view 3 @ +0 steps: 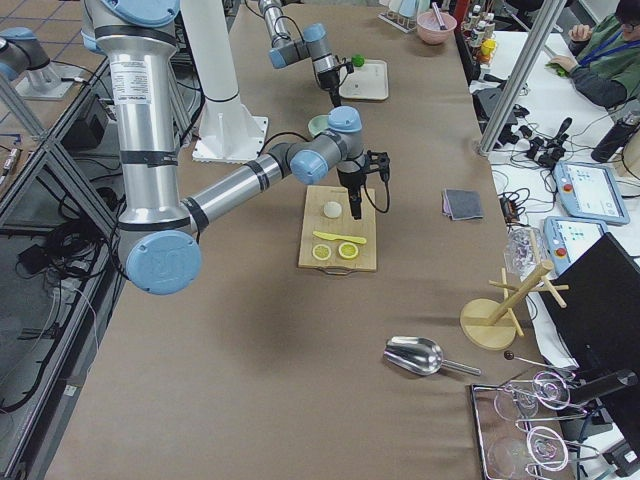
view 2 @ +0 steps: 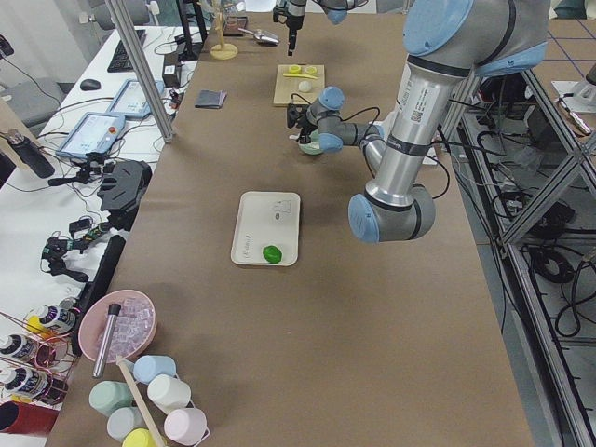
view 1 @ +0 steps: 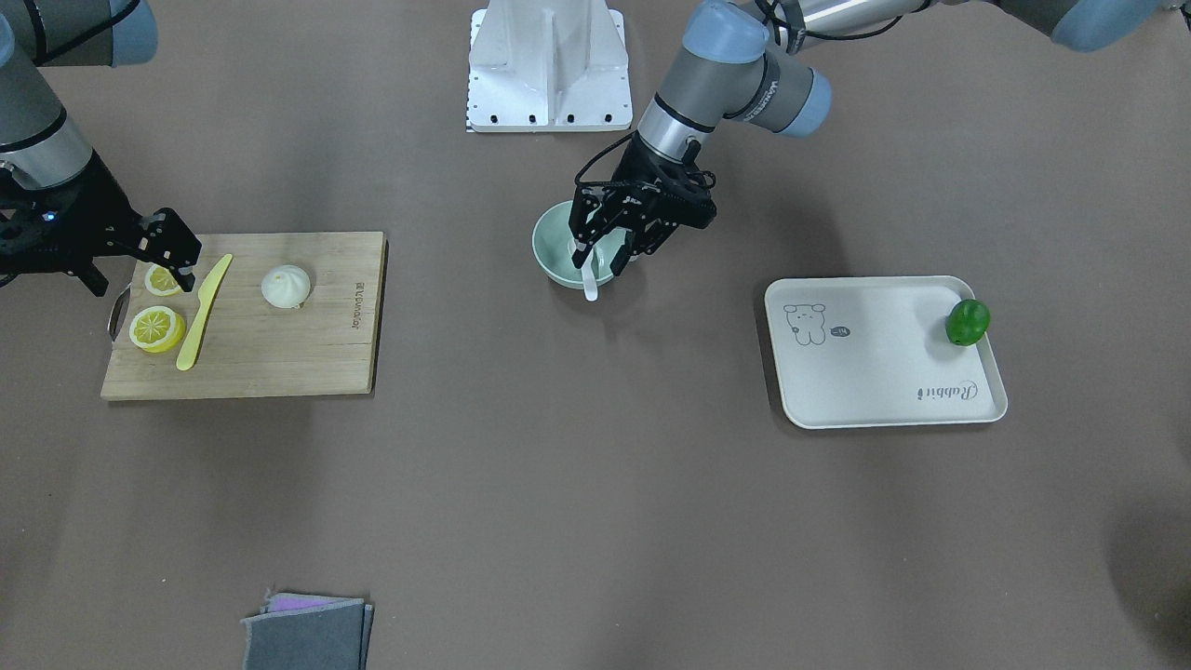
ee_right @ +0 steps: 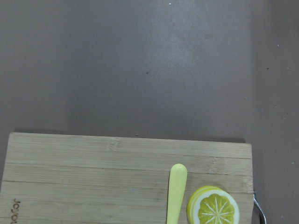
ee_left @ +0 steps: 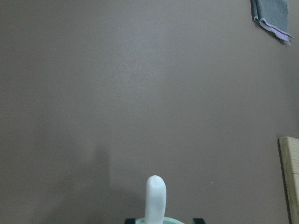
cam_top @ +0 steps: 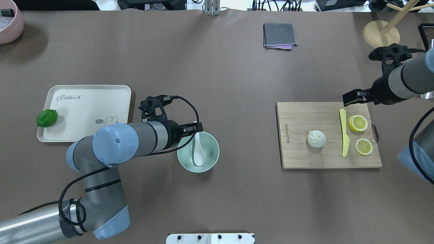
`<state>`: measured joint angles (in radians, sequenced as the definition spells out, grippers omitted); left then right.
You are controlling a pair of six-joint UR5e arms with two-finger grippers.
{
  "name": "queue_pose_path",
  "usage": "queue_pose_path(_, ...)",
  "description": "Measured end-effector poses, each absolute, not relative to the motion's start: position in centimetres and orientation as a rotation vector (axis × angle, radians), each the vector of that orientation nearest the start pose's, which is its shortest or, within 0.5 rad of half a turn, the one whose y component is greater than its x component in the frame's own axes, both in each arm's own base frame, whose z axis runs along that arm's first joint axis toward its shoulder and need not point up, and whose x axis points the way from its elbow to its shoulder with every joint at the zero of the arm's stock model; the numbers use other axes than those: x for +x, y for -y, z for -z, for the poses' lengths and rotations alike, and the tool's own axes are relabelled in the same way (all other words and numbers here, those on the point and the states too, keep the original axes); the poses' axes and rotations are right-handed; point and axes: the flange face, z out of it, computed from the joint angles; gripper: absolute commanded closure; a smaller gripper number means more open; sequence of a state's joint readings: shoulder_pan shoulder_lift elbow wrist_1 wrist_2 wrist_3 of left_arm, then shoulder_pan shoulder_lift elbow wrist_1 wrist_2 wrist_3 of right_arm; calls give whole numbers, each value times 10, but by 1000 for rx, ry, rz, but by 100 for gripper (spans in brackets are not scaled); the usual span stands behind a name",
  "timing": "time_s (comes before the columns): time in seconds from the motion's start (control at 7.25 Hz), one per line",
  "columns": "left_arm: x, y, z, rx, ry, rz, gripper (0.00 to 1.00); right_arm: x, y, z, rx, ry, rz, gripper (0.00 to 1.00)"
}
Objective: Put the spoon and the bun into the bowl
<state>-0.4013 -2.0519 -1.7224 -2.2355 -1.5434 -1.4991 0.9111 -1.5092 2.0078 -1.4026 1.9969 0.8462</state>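
Note:
The white spoon (cam_top: 198, 154) lies in the pale mint-green bowl (cam_top: 213, 159) near the table's middle, its handle resting over the far rim (view 1: 590, 284). My left gripper (view 1: 611, 249) hovers over the bowl's far rim, open, with a finger on either side of the handle; the left wrist view shows the handle tip (ee_left: 155, 196) free between them. The white pleated bun (cam_top: 316, 139) sits on the wooden cutting board (cam_top: 305, 156). My right gripper (view 1: 144, 270) hangs open and empty over the board's end, near the lemon slices, away from the bun (view 1: 287, 286).
A yellow plastic knife (view 1: 205, 312) and two lemon slices (view 1: 156, 328) lie on the board beside the bun. A cream tray (view 1: 875, 372) with a green fruit (view 1: 968, 322) is on my left. A folded grey cloth (view 1: 307, 633) lies at the far edge.

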Motion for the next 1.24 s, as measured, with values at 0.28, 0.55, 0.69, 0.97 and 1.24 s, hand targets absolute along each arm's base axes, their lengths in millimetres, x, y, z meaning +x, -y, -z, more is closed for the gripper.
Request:
queue_pose_path(0.28, 496, 374, -252, 359, -1204, 184, 1, -242, 453, -407, 191, 750, -48, 0)
queue_pose_path(0.55, 401, 419, -304, 346, -1088, 67, 1, -267, 441, -404, 195, 751, -78, 0)
queue_pose_path(0.69, 342, 443, -339, 348, -1039, 3, 1, -287, 430, -402, 206, 751, -97, 0)
queue_pose_path(0.97, 231, 470, -407, 381, -951, -115, 1, -334, 401, -403, 225, 723, -123, 4)
queue_pose_path(1.24, 181, 474, -433, 395, -928, -158, 1, -373, 374, -412, 262, 673, -133, 41)
